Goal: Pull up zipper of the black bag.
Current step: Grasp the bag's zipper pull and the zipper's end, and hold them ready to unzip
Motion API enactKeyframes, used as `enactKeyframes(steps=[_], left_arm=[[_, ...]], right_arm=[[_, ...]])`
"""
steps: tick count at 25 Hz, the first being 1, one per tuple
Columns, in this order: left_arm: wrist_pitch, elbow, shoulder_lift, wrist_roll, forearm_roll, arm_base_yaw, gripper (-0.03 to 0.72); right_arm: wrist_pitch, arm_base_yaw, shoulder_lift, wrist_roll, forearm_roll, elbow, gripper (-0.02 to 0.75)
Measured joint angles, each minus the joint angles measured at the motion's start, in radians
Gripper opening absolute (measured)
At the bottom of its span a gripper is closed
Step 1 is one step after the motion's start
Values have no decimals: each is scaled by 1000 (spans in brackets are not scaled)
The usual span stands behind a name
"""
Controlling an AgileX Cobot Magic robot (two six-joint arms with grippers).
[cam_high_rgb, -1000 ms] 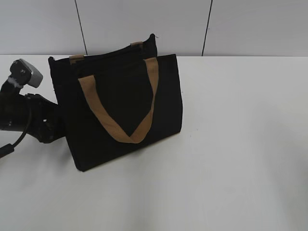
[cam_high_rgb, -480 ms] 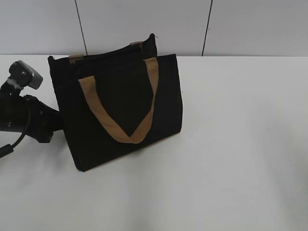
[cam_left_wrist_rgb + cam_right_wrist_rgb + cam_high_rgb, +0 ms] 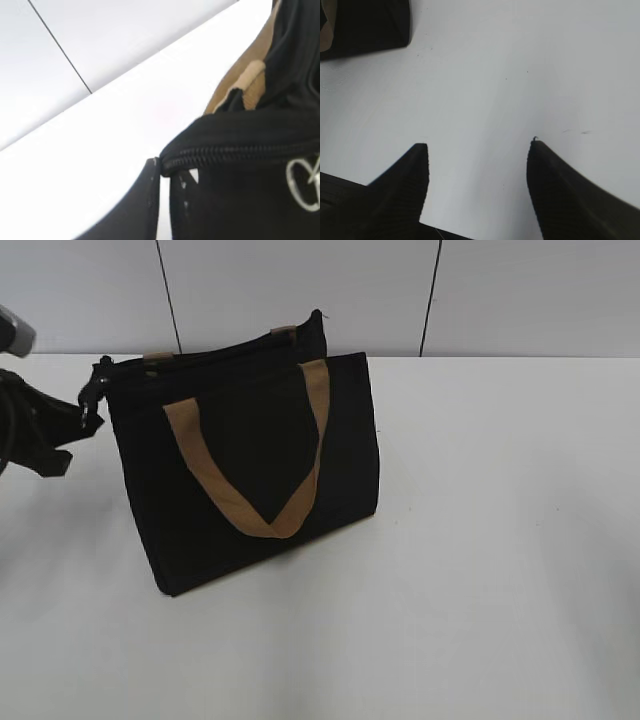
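The left pincer (image 3: 95,400) sits at the upper left corner of the one boxy black fabric bag (image 3: 250,470), its two dark fingertips nearly together and touching that corner. In the left wrist view the fingertips (image 3: 155,192) stand narrow, right at the end of the black toothed zipper line (image 3: 235,152); whether they pinch the small pull tab or only the fabric end, I cannot tell. A pale ring-shaped mark (image 3: 304,182) shows on the black cloth just below the zipper.

From that corner the zipper (image 3: 200,352) runs along the bag's top edge toward the far right corner. The mouth looks drawn together along what can be seen, and nothing inside the bag is visible.

The bag carries two tan webbing loop handles: one (image 3: 250,470) lies across the upper face in a long V, and of the other only two short tan ends (image 3: 158,360) peek above the back edge. The bag lies on its side on the plain white table (image 3: 480,570), left of centre, with a pale panelled wall (image 3: 300,290) behind it.

The right pincer (image 3: 477,180) is well away from the bag, to its right, hovering over bare table with its two dark fingers spread wide and nothing between them. One black corner of the bag (image 3: 370,25) shows at the upper left of the right wrist view.
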Motion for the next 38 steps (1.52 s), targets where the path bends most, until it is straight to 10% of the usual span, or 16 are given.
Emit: enactKeyframes(steps=[14, 28, 38], left_arm=[[-64, 0, -286, -75, 0, 0, 20], [18, 1, -383, -464, 337, 0, 19], [17, 1, -416, -617, 465, 0, 19]], right_arm=[[53, 21, 319, -202, 246, -318, 444], [-180, 573, 789, -240, 299, -578, 417], [-350, 793, 1087, -236, 303, -753, 415]])
